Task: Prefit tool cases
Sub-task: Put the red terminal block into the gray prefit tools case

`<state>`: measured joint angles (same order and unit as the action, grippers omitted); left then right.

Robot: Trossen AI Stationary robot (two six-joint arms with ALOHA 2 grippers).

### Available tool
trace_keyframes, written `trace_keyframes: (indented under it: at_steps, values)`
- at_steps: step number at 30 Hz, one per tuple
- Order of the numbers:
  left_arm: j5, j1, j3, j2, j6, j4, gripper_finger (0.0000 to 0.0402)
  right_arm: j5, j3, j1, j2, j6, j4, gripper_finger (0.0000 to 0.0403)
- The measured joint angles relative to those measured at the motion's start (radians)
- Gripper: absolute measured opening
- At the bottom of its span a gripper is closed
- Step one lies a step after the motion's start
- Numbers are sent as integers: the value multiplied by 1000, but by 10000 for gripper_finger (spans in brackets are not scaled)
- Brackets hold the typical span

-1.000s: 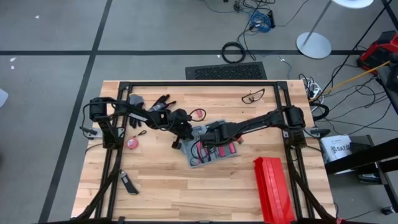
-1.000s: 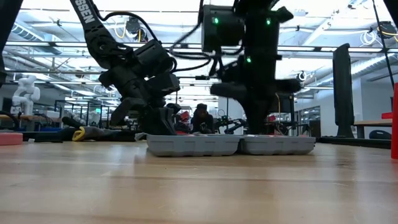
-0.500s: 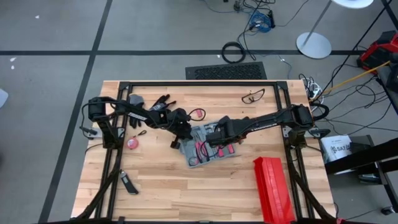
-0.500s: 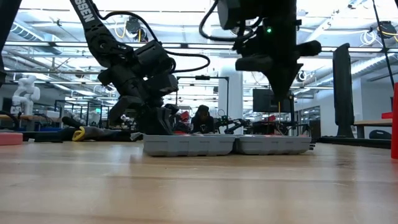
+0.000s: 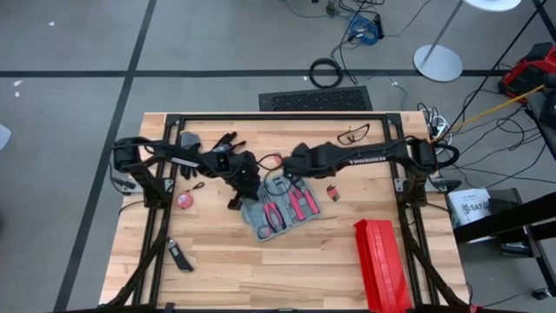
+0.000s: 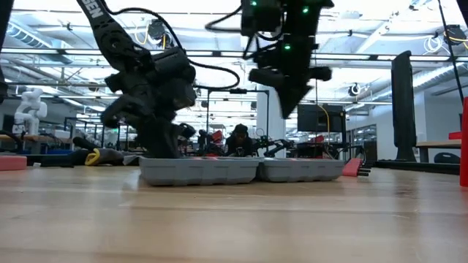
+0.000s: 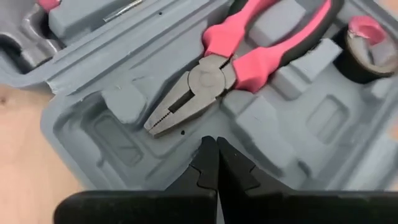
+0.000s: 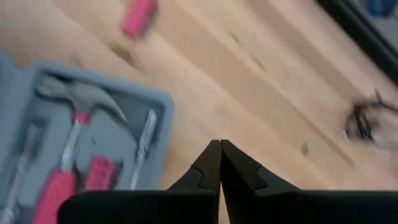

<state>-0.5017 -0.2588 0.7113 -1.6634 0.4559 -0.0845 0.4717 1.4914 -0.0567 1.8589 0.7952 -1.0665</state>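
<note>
We've got the flat blue-grey plastic tool case (image 5: 282,209) lying open mid-table; left gripper (image 7: 216,163) pinched shut, empty, down on its edge, right gripper (image 8: 220,163) shut, empty, above it.

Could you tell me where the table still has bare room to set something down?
The widest bare patch is the front strip of the table, between the small black tool and the red box. The back edge near the glasses is partly free. The middle is crowded: the open tool case and both arms.
</note>
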Motion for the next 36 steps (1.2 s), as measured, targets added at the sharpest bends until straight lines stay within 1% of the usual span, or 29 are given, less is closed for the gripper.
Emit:
trace_keyframes:
  at_steps: [2,5,10,12,15,18,20,23,28,36]
  values:
    - [1,-1,-4,39,-16,-12,0,0,0,-19,0,-82,85,3]
    - [0,-6,-1,121,-30,-12,5,-8,0,-48,-1,-208,210,20]
    - [5,-22,1,290,-49,-39,49,-73,1,-109,9,-334,359,65]
    - [65,-31,1,366,-48,-64,72,-105,2,-137,30,-358,412,83]
    - [208,-50,1,467,-22,-110,101,-163,2,-183,82,-374,507,108]
    - [331,-71,2,568,17,-125,116,-242,2,-231,149,-384,601,127]
    - [366,-85,3,623,28,-120,119,-282,2,-256,189,-392,643,135]
    - [375,-104,3,690,32,-111,120,-299,2,-278,238,-392,674,143]
    - [376,-125,4,736,28,-107,121,-370,2,-290,291,-389,701,146]
    - [376,-133,0,719,21,-110,121,-370,4,-282,300,-388,693,140]
